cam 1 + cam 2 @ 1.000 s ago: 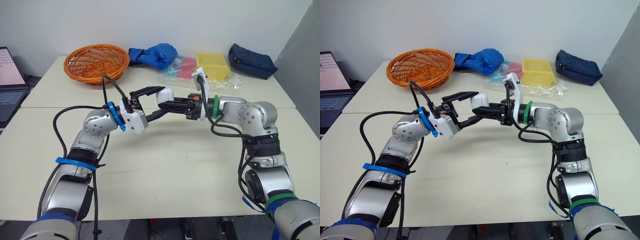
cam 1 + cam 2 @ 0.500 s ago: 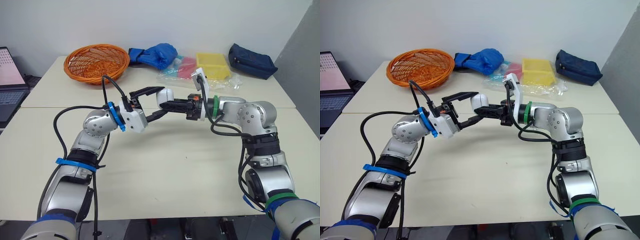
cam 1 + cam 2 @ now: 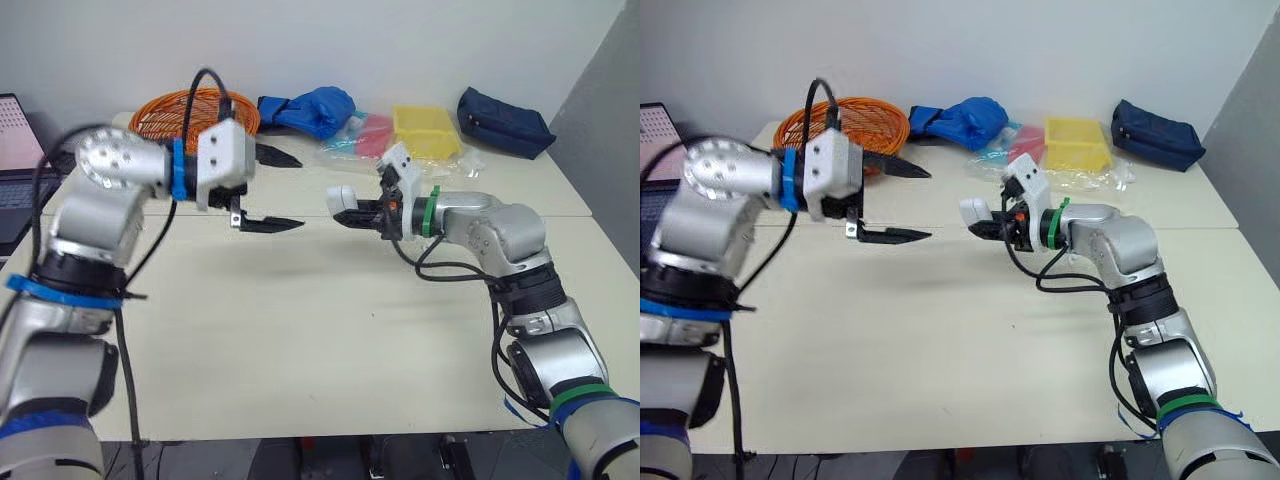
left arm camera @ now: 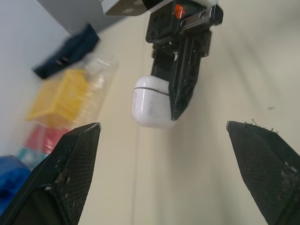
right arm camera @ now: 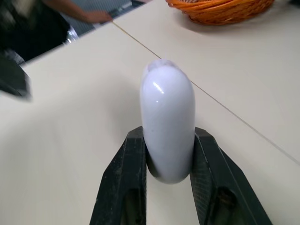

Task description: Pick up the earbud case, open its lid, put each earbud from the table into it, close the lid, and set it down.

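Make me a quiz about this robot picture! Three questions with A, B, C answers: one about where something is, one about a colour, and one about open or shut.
1. Where is the earbud case?
A. on the floor
B. lying flat on the table
C. between the right gripper's fingers

2. What colour is the basket?
A. orange
B. green
C. purple

3. How is the left gripper?
A. shut on the case
B. open, holding nothing
C. shut on the basket

Answers:
1 C: the black fingers clamp its sides, up off the table.
2 A: its woven wall is orange.
3 B: its fingers stand wide apart.
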Available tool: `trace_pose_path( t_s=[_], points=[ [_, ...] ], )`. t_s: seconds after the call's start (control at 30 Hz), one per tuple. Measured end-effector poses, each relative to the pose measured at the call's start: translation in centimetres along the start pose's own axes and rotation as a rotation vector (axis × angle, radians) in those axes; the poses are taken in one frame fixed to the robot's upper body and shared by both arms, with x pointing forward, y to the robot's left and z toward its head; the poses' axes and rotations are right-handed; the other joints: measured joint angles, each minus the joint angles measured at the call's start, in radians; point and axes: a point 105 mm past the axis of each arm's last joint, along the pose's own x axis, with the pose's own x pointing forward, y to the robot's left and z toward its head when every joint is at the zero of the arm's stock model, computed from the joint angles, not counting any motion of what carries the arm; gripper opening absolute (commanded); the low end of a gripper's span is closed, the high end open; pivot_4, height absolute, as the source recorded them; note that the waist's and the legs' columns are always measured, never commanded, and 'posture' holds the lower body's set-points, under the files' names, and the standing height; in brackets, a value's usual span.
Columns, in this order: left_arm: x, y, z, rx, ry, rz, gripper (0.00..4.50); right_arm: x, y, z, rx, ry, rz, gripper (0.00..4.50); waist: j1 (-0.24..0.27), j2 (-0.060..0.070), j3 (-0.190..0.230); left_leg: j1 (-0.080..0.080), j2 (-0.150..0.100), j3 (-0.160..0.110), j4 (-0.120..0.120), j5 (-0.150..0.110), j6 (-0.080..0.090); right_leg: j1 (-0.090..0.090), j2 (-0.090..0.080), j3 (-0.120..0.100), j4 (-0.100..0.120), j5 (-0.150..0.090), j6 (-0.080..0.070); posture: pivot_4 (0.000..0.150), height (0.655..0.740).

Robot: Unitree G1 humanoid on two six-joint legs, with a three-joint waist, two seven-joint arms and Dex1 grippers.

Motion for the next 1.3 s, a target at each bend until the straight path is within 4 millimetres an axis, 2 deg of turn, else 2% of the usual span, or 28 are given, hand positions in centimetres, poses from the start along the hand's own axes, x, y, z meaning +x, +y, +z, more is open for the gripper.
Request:
trace_pose_path(
  t_s=[0.1,0.2,0.33,0.53,0.77,1.3],
  points=[
    [0.4,0.3,0.1,-0.045,0.046,-0.071,4.50,0.8,0.6,-0.2,-0.117,0.028,0.014,0.84,0.001,0.000,0.000,0.000,0.000,0.001,0.000,0.000,0.000,0.000,0.000,0.000,0.000,0.000,0.000,0.150,0.7400],
    [1.3,0.1,-0.9,-0.074,0.076,-0.137,3.87,1.0,0.7,-0.1,-0.182,0.032,0.015,0.84,0.002,0.000,0.000,0.000,0.001,0.001,0.001,0.000,0.000,-0.001,0.000,0.000,0.000,0.000,0.000,0.150,0.7400],
    [2.7,0.6,-1.8,-0.089,0.108,-0.162,2.69,1.3,1.0,-0.2,-0.208,0.033,0.019,0.84,0.002,0.000,0.000,-0.001,0.001,0.001,0.001,0.000,0.000,-0.002,0.000,0.000,0.001,0.000,-0.001,0.150,0.7400],
    [3.6,1.1,-2.3,-0.056,0.145,-0.169,2.69,1.5,1.4,0.2,-0.231,0.025,0.024,0.84,0.002,0.000,0.000,-0.008,0.001,0.002,0.002,0.000,0.000,-0.010,0.000,0.001,0.002,0.003,-0.006,0.150,0.7400],
    [4.4,1.8,-2.1,-0.039,0.159,-0.179,2.69,1.5,1.6,-0.4,-0.255,0.043,0.016,0.84,0.003,0.000,0.000,-0.014,0.001,0.000,0.009,0.000,0.000,-0.011,0.000,0.001,0.002,0.003,-0.005,0.150,0.7400],
    [5.0,1.4,-2.4,-0.028,0.164,-0.211,2.69,1.7,2.0,0.0,-0.288,0.037,0.028,0.84,0.002,0.000,0.000,-0.013,0.000,-0.001,0.016,0.000,0.000,-0.012,0.000,0.001,0.015,0.003,-0.005,0.150,0.7400]
  ],
)
